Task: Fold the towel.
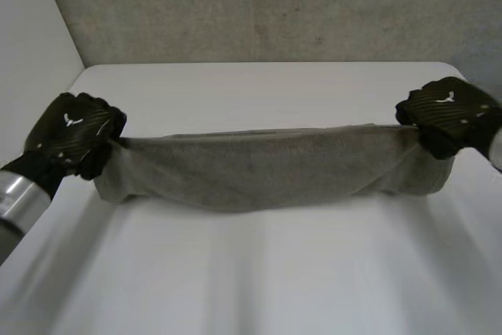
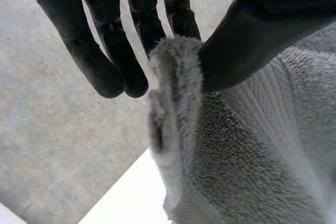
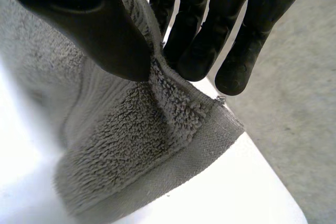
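The grey towel (image 1: pixel 267 166) spans the middle of the white table (image 1: pixel 251 272), stretched left to right. The left hand (image 1: pixel 72 131) pinches its left end between thumb and fingers; the right hand (image 1: pixel 449 114) pinches its right end likewise.

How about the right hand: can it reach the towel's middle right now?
Probably not. Nothing covers the middle of the towel, but the right hand pinches its right end between fingers and thumb while the left hand pinches the other; it would have to let go first.
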Robot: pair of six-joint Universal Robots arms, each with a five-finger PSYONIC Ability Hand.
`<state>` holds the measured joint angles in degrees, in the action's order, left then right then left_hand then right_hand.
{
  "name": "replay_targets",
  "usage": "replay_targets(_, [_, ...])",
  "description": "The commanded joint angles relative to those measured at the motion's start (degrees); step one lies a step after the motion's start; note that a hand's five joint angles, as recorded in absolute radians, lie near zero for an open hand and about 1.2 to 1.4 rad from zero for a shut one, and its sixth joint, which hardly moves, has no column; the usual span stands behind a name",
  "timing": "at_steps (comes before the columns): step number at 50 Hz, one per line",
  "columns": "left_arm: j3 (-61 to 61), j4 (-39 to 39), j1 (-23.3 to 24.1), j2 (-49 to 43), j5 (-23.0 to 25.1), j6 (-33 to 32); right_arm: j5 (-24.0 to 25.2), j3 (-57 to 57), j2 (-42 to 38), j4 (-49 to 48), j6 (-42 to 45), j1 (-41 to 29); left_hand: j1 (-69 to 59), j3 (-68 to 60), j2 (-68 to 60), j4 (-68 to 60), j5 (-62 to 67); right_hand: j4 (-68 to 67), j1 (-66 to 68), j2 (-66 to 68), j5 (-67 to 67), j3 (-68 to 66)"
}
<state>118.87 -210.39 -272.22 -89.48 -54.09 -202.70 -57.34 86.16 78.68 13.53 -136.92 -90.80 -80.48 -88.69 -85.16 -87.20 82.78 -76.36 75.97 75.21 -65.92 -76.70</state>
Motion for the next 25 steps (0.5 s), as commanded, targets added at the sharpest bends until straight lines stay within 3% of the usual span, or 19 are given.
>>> replay_targets(1, [-17.14,0.24,4.67,-21.31,-1.19,0.02,-6.55,-13.66,-16.11,-1.05,1.04,-5.79,0.48,8.69,5.16,7.2,-12.78,-3.64,4.03,4.79,-4.08,-3.3])
replay_targets(8, [-33.75,5.25,7.4,-36.52,-5.93,0.02,-11.73,-29.28,-32.6,-5.78,0.25,-9.74,0.48,8.69,5.16,7.2,-12.78,-3.64,4.03,4.79,-4.08,-3.3])
replay_targets(12, [-44.31,8.32,8.9,-45.58,-8.83,0.02,-13.31,-32.1,-37.0,-11.13,0.25,-11.06,0.48,8.69,5.16,7.2,-12.78,-3.64,4.03,4.79,-4.08,-3.3])
replay_targets(20, [-55.84,12.46,10.48,-53.86,-14.54,0.02,-17.89,-37.74,-44.41,-22.76,0.16,-12.73,0.48,8.69,5.16,7.2,-12.78,-3.64,4.03,4.79,-4.08,-3.3])
replay_targets(21, [-55.86,12.46,10.48,-53.87,-14.55,0.02,-18.15,-38.78,-45.62,-23.63,0.25,-12.82,0.48,8.69,5.16,7.2,-12.78,5.79,-5.41,-4.65,5.35,6.13])
replay_targets(22, [-56.55,12.64,10.57,-54.13,-15.51,0.02,-18.15,-38.79,-45.64,-23.64,0.25,-12.82,0.48,8.69,5.16,7.2,-12.78,5.89,-5.5,-4.74,5.44,6.22])
replay_targets(23, [-56.56,12.64,10.57,-54.13,-15.52,0.02,-18.33,-39.84,-46.59,-23.9,0.25,-12.91,0.48,8.69,5.16,7.2,-12.78,32.2,-31.81,-31.05,31.76,32.54])
replay_targets(24, [-56.65,12.73,10.75,-54.13,-16.13,0.02,-18.5,-40.46,-47.3,-23.9,0.25,-13.08,22.77,30.98,27.46,29.49,-35.07,66.36,-65.97,-65.21,65.92,66.7])
replay_targets(25, [-56.47,13.08,11.36,-53.7,-16.74,0.02,-18.94,-40.55,-47.48,-24.07,0.25,-13.43,60.96,69.18,65.65,67.68,-73.26,66.36,-65.97,-65.21,65.92,66.7])
